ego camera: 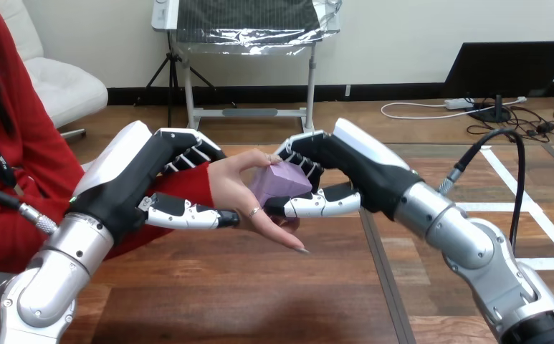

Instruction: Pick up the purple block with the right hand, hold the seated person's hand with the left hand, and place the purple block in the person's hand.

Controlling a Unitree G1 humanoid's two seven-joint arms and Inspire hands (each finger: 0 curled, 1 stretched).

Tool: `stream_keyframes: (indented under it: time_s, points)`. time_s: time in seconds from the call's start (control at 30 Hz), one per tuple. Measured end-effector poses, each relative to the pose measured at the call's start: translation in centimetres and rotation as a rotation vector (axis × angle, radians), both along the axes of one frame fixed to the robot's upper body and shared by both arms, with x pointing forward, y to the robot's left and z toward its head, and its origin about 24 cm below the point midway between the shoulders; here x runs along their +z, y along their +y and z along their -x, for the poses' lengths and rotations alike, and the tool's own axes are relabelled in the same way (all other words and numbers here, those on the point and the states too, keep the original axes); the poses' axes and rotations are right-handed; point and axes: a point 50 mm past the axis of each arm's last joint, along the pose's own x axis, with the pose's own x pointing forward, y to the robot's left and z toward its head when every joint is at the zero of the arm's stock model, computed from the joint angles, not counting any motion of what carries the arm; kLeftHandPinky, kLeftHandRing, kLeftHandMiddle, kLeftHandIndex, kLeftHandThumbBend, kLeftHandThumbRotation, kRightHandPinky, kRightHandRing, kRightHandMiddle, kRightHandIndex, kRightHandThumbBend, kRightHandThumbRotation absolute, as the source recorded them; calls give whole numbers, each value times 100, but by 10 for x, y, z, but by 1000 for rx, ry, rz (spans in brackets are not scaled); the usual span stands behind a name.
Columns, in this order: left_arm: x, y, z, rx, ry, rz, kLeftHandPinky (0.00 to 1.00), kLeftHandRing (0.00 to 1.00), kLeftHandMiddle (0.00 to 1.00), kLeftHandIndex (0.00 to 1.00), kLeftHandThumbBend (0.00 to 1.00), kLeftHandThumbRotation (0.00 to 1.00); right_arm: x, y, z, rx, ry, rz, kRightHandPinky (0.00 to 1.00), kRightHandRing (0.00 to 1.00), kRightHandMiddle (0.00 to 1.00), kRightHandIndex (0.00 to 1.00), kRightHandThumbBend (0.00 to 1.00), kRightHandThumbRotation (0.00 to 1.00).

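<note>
Both hands engaged, head view: left hand curled round the person's wrist, steadying the person's hand open above the bench. Right hand pinches the purple block against that palm, not yet released.

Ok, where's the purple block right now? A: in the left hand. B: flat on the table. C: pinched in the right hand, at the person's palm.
C: the right hand has fingers and thumb closed on the purple block, against the person's hand.
</note>
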Motion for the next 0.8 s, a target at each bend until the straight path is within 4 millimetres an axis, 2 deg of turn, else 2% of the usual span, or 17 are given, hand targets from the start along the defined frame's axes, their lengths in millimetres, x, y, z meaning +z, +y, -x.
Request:
stream_keyframes:
  time_s: [0.3, 0.5, 0.7, 0.73, 0.8]
  points:
    - [-2, -2, 4, -3, 4, 8, 46, 53, 57, 59, 78, 13, -6, -3, 2, -1, 12, 8, 49, 56, 60, 61, 57, 82]
    - [-6, -1, 7, -3, 14, 10, 46, 53, 57, 59, 78, 15, -8, -5, 2, 0, 14, 15, 51, 58, 62, 63, 61, 91]
    - [-9, -1, 10, -1, 17, 7, 47, 56, 59, 61, 78, 22, -10, -8, 2, -3, 22, 22, 53, 60, 63, 64, 66, 97]
    - [-9, -1, 10, 0, 19, 5, 48, 58, 60, 62, 79, 27, -11, -8, 2, -4, 24, 22, 53, 60, 63, 65, 69, 98]
    - [-10, 0, 11, 0, 21, 2, 49, 59, 61, 63, 81, 30, -12, -9, 2, -5, 26, 24, 53, 60, 64, 65, 71, 99]
